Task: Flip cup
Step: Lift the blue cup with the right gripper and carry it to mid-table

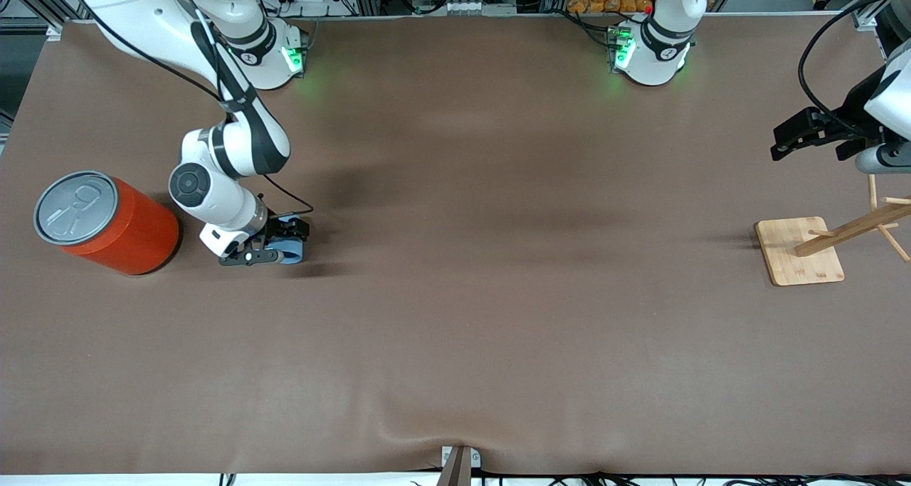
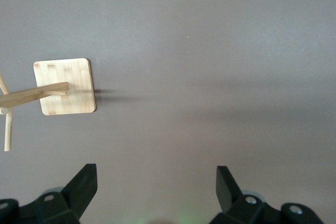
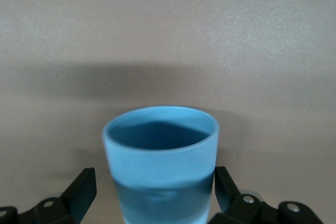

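The small light-blue cup [image 1: 290, 256] sits on the brown table toward the right arm's end, beside the orange can. My right gripper [image 1: 283, 243] is low at the table with one finger on each side of the cup, open. In the right wrist view the cup [image 3: 160, 153] fills the space between the fingers [image 3: 84, 187]. Its darker blue mouth points away from the palm. One finger stands clear of it and the other is at its wall. Whether it stands or lies I cannot tell. My left gripper [image 1: 811, 136] waits open and empty [image 2: 157, 182] in the air by the wooden rack.
A big orange can [image 1: 107, 223] with a grey pull-tab lid stands close to the right arm's wrist, at that end of the table. A wooden peg rack on a square base [image 1: 797, 251] [image 2: 65, 87] stands at the left arm's end.
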You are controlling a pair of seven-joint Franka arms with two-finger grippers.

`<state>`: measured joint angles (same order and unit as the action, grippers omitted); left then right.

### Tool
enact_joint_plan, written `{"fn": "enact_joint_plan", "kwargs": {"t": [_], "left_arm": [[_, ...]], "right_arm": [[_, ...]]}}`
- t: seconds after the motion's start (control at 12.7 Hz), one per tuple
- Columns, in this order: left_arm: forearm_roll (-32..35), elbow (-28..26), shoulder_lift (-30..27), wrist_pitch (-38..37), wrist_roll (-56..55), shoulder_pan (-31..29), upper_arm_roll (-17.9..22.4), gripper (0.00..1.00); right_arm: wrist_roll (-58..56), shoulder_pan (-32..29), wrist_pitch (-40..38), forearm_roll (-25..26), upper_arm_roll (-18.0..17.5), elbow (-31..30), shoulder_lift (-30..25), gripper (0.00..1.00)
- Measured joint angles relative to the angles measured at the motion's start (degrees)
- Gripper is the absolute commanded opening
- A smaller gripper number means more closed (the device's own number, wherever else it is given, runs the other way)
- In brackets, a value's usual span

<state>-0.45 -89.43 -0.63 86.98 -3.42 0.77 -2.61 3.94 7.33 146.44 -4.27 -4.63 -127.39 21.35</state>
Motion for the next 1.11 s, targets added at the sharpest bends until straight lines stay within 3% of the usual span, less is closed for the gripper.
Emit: {"fn": "enact_joint_plan", "kwargs": {"t": [0.08,0.16,0.39,0.63,0.79,0.95,1.11], "left_arm": [[0.00,0.00,0.00,0.00,0.00,0.00,0.00,1.00],[0.00,0.00,0.00,0.00,0.00,0.00,0.00,1.00],[0.00,0.00,0.00,0.00,0.00,-0.03,0.00,1.00],[0.00,0.00,0.00,0.00,0.00,-0.03,-0.01,1.00],[0.00,0.00,0.00,0.00,0.00,-0.04,-0.01,1.00],[0.00,0.00,0.00,0.00,0.00,-0.04,-0.03,1.00],[0.00,0.00,0.00,0.00,0.00,-0.04,-0.02,1.00]], "right_arm": [[-0.02,0.00,1.35,0.00,0.01,0.00,0.95,0.17],[-0.03,0.00,1.93,0.00,0.01,0.04,1.52,0.00],[-0.10,0.16,-0.35,0.02,-0.18,2.51,1.25,0.00],[-0.22,0.63,-20.71,0.01,-3.17,15.81,1.02,0.00],[-0.32,1.50,-28.87,-0.03,-7.28,25.09,1.04,0.00],[-2.35,3.33,-29.64,0.15,-11.05,30.16,2.09,0.00],[-4.77,7.84,-29.47,1.68,-12.15,34.96,4.71,0.00]]}}
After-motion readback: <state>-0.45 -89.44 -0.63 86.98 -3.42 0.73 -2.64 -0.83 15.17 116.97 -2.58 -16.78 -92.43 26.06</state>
